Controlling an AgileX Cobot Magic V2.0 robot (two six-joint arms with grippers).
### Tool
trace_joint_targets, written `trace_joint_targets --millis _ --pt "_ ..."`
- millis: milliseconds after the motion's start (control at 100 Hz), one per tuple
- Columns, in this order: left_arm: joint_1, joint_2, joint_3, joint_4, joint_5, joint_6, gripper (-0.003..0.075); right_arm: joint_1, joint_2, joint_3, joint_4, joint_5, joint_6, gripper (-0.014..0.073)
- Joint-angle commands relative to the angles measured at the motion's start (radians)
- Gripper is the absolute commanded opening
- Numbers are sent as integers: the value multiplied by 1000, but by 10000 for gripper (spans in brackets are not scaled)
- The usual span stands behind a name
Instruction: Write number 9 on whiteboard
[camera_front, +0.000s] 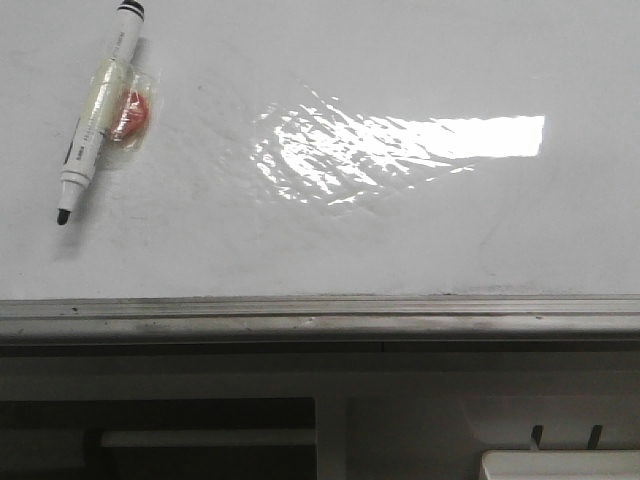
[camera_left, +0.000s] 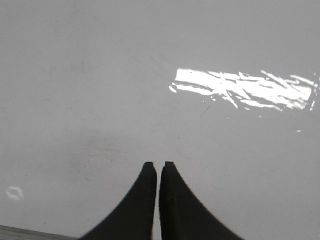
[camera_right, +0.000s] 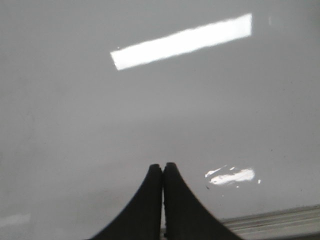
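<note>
The whiteboard (camera_front: 400, 230) is glossy white with a bright glare patch and a grey metal rail along its near edge. No number 9 shows on it. A black-and-white marker (camera_front: 98, 112) lies at the far left of the board, tip toward me, with a taped clear wrap and an orange-red piece at its middle. My left gripper (camera_left: 158, 165) is shut and empty over bare board (camera_left: 100, 100). My right gripper (camera_right: 163, 166) is shut and empty over bare board (camera_right: 100, 125) near the rail. Neither gripper shows in the front view.
The grey metal rail (camera_front: 320, 315) runs along the board's near edge and also shows in the right wrist view (camera_right: 280, 220). Below it are a dark frame and a white box-like corner piece (camera_front: 560, 465). Faint smudges mark the board.
</note>
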Motion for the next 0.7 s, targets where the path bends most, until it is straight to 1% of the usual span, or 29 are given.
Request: trace_joint_targets --millis 0,50,100,280,340,370,380,410,430,440,450,460,500,520,530,560,590,630,690 --pt "-8 89 -117 77 57 12 -20 -6 98 -103 14 19 -3 -70" --pt "-8 131 -153 85 60 12 -20 -6 145 -139 20 62 -3 -70" --pt "-8 168 -171 85 43 12 -20 -6 185 -167 25 76 -3 -70" --pt "-8 249 -183 129 -29 30 -18 -2 250 -184 23 26 -3 -70" --pt "-11 264 -183 125 -60 30 2 -2 250 -184 23 24 -3 -70" --pt "-13 269 -179 125 -83 30 29 -2 250 -184 23 26 -3 -70" --pt "-15 272 -179 125 -95 30 55 -2 250 -184 23 26 -3 -70" --pt "-20 276 -178 125 -115 30 87 -2 250 -184 23 28 -3 -70" --pt "-28 279 -175 125 -129 30 136 -2 250 -184 23 30 -3 -70" --pt "-28 279 -175 125 -133 30 136 -2 250 -184 23 30 -3 -70" --pt "-32 281 -175 125 -141 30 176 -2 250 -184 23 30 -3 -70" --pt "-32 283 -175 125 -144 30 176 -2 250 -184 23 30 -3 -70" --pt "-43 290 -173 125 -158 30 262 -2 250 -184 23 29 -3 -70" --pt "-50 293 -167 125 -167 30 318 -2 250 -184 23 29 -3 -70" --pt "-51 296 -166 125 -170 30 318 -2 250 -184 23 29 -3 -70" --pt "-57 304 -158 125 -185 30 375 -2 250 -184 23 31 -3 -70" --pt "-64 317 -148 122 -209 28 411 -2 250 -184 23 31 -3 -70" --pt "-76 334 -137 100 -248 28 427 -2 250 -184 23 31 -3 -70" --pt "-100 359 -128 57 -301 28 425 -2 250 -184 23 31 -3 -70"
